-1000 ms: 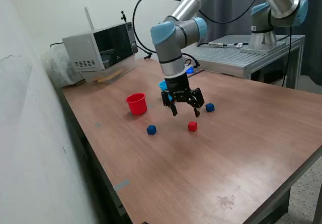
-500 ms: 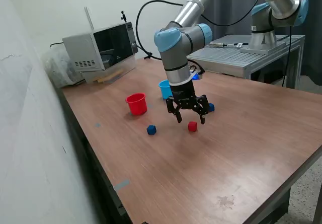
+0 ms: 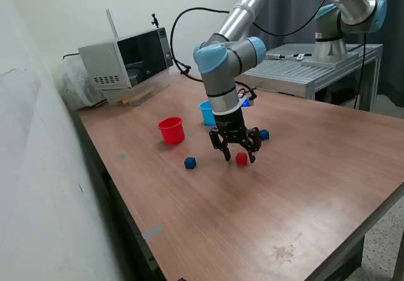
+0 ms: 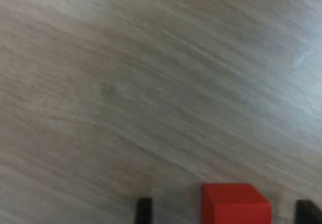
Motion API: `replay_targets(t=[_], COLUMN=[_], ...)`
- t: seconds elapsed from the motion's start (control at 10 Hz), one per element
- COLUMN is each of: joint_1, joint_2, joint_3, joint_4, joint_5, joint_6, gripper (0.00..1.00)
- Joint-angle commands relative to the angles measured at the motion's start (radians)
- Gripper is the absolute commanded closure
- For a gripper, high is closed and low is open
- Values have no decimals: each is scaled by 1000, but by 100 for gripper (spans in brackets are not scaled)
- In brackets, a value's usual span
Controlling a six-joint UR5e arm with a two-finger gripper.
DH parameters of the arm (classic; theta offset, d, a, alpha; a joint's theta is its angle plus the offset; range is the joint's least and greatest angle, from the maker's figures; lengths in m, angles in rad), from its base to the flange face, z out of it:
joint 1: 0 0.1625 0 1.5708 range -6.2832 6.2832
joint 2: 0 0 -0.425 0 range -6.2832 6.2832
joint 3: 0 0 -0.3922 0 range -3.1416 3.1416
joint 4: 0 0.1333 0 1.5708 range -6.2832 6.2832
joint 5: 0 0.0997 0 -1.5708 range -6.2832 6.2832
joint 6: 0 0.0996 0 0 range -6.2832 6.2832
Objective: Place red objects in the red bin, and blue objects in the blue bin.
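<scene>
Exterior view: camera raised, off one table corner, looking down and across wooden table (image 3: 303, 186) toward wall with microwave (image 3: 126, 59) at far end; most of arm and workspace in frame, medium distance.

Wrist view: camera on wrist, pointing straight down at tabletop, very close; only wood grain, red cube (image 4: 235, 204) and two dark fingertips (image 4: 144, 211) at frame edge.

Shared part: same red cube (image 3: 241, 158) beneath gripper (image 3: 240, 156) and patch of table around it.

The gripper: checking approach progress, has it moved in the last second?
Yes. The gripper has come down toward the table, now around the red cube.
</scene>
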Motion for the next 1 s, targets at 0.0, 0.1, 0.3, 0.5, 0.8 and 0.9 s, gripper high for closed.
replay_targets(t=[0.0,0.1,0.3,0.5,0.8,0.9], joint_1=[0,0,0,-3,-27,-58], joint_2=[2,-7,-53,-122,-167,-183], joint_3=[-2,1,7,9,7,3], joint_4=[-2,-11,-12,-5,27,34], joint_5=[-11,-21,-34,-35,-35,-35], joint_6=[7,7,7,7,8,10], gripper=[100,100,100,100,100,100])
